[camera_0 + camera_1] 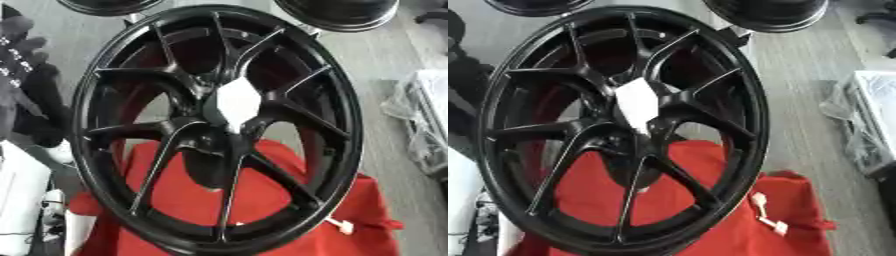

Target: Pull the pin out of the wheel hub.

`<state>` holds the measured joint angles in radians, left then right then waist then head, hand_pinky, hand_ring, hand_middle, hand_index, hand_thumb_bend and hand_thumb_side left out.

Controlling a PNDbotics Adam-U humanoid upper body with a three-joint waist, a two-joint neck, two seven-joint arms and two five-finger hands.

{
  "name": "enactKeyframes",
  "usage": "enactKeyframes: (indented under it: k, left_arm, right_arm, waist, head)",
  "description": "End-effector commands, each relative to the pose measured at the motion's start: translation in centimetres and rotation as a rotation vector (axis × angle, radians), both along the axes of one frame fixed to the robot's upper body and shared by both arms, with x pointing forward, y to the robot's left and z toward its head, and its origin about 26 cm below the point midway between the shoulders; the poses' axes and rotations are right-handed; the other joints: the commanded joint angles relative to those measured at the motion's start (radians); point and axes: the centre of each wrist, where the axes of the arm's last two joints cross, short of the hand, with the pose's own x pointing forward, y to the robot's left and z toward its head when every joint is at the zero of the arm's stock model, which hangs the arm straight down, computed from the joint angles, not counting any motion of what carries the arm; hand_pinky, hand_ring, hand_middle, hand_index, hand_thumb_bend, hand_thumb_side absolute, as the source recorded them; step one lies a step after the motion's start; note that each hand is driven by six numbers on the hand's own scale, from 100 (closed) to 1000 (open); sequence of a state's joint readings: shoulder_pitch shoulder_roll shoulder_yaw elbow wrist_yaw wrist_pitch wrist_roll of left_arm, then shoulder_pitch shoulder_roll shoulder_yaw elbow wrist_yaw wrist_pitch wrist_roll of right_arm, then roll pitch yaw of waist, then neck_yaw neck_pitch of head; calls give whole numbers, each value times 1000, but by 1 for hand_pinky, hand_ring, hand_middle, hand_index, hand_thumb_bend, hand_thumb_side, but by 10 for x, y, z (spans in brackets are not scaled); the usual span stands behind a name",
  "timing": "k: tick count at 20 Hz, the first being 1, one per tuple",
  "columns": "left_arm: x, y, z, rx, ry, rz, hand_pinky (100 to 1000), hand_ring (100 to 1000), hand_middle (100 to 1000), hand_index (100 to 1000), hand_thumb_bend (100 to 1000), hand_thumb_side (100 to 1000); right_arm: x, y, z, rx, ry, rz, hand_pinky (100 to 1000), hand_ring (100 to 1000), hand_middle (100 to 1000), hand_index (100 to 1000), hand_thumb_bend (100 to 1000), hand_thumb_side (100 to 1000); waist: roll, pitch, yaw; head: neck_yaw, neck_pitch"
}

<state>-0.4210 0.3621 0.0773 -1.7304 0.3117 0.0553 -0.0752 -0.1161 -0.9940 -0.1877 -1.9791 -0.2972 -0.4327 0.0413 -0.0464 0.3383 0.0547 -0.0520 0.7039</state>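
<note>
A large black multi-spoke wheel (219,125) stands tilted on a red cloth (262,200). At its hub sits a white angular piece (238,102), which shows flat against the dark centre. A dark mass (208,165) lies behind the spokes just below the hub; I cannot make out what it is. At the left edge a blurred black shape with pale marks (19,55) looks like my left hand and arm, apart from the rim. My right hand shows in neither view.
Two small white pieces (767,214) lie on the red cloth at the lower right. Other black wheels (337,12) stand behind. Clear plastic wrapping (424,120) lies on the grey floor to the right, and white objects (22,200) at the lower left.
</note>
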Motion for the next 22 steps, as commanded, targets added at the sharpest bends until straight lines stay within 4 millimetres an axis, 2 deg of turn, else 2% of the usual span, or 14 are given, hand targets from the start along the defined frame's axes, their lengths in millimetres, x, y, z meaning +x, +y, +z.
enactKeyframes:
  k: [1, 9, 13, 19, 21, 22]
  left_arm:
    - [-2, 8, 9, 36, -23, 19, 880, 838, 854, 830, 100, 771]
    - [-2, 9, 8, 52, -18, 19, 879, 839, 855, 830, 100, 775]
    - [-1, 7, 8, 63, -15, 10, 879, 839, 856, 830, 100, 778]
    - [-1, 5, 7, 71, -11, -3, 879, 840, 857, 829, 100, 779]
    - [0, 4, 7, 75, -10, -8, 879, 840, 857, 829, 100, 779]
    - [0, 3, 7, 77, -10, -10, 879, 840, 857, 829, 100, 780]
  right_arm:
    - [-3, 7, 31, -190, -87, 78, 821, 745, 724, 823, 100, 100]
    - [-1, 25, 64, -508, -172, 200, 822, 764, 738, 838, 100, 100]
    - [2, 36, 70, -652, -198, 266, 823, 770, 743, 842, 100, 100]
    - [6, 51, 73, -746, -183, 320, 824, 772, 744, 844, 100, 100]
    - [7, 54, 66, -786, -112, 301, 827, 777, 749, 848, 100, 150]
    - [8, 55, 65, -828, -79, 277, 830, 789, 760, 858, 100, 276]
  waist:
    - [-2, -27, -4]
    - [-13, -26, 0]
    - [-18, -25, 8]
    - [-23, -26, 23]
    - [-25, -26, 26]
    - [-26, -27, 28]
  head:
    - [-3, 10]
    - [-12, 15]
    - [-27, 15]
    - [-42, 16]
    - [-43, 16]
    - [-44, 16]
